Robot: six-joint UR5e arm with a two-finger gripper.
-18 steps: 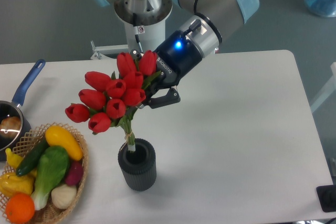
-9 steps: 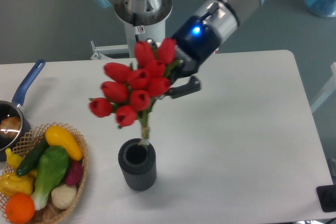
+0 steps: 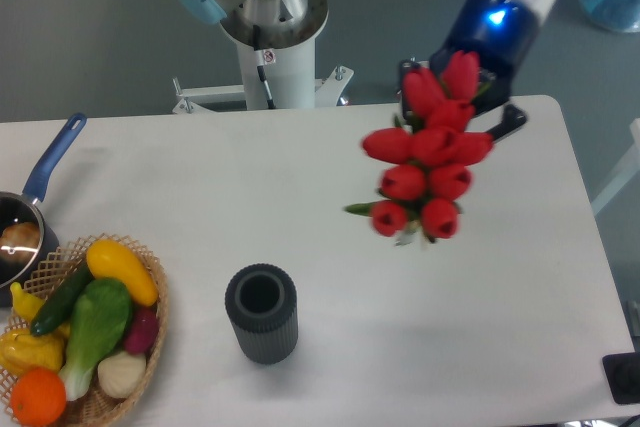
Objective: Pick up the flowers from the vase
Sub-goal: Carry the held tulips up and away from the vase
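The dark, blue-lit tool [image 3: 462, 112] pinches the bound bunch of red tulip buds [image 3: 425, 155], which hangs just below it, clear of the white surface [image 3: 400, 297]. The ribbed dark grey cylindrical vase [image 3: 261, 313] stands well off, down-left of the tool.

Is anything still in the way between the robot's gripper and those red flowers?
Nothing visible is. The gripper already holds the flowers in the air, well clear of the empty vase on the table.
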